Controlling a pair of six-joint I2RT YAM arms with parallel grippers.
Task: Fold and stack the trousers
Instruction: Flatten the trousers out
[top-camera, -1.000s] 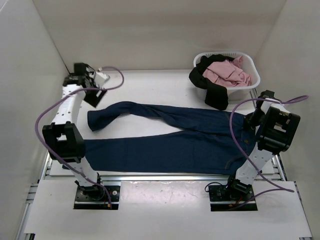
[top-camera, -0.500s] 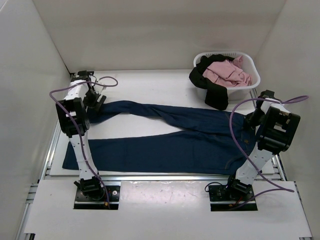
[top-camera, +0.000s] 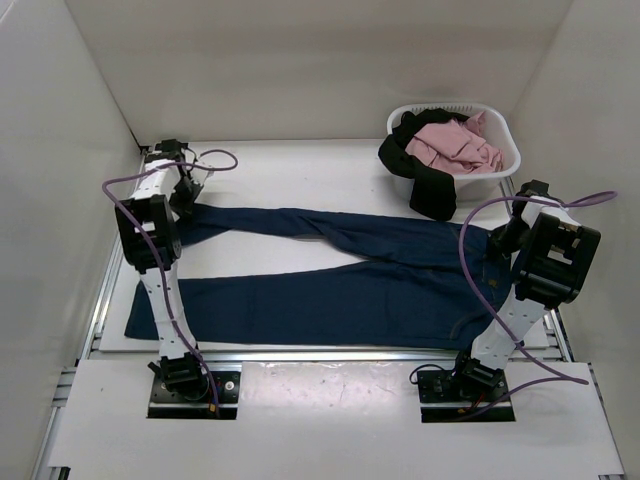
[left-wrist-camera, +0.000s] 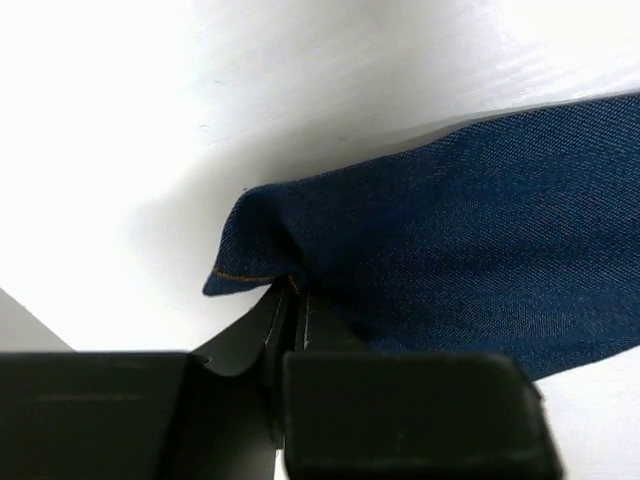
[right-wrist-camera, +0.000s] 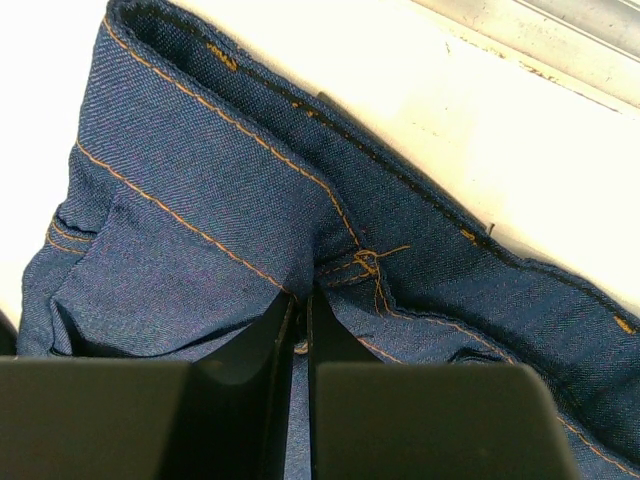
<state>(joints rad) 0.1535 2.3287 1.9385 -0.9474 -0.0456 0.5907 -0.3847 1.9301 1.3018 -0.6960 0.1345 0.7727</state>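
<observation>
The dark navy denim trousers (top-camera: 350, 285) lie spread flat, legs pointing left and waistband at the right. My left gripper (top-camera: 188, 203) is at the far leg's end, shut on the hem (left-wrist-camera: 250, 262), which bunches between its jaws (left-wrist-camera: 293, 292). My right gripper (top-camera: 506, 240) is at the waistband end, shut on a pinch of denim beside a belt loop (right-wrist-camera: 365, 262), fingertips together (right-wrist-camera: 300, 297). A black pair of trousers (top-camera: 428, 185) hangs over the front rim of the basket.
The white laundry basket (top-camera: 503, 135) stands at the back right with pink cloth (top-camera: 455, 145) inside. White walls close in the left, back and right. Metal rails (top-camera: 330, 352) run along the table's near edge.
My left arm swung down to the end of the far leg and its jaws closed on the hem. That leg's folded end has not been pulled out to the left. The right arm stayed still.
</observation>
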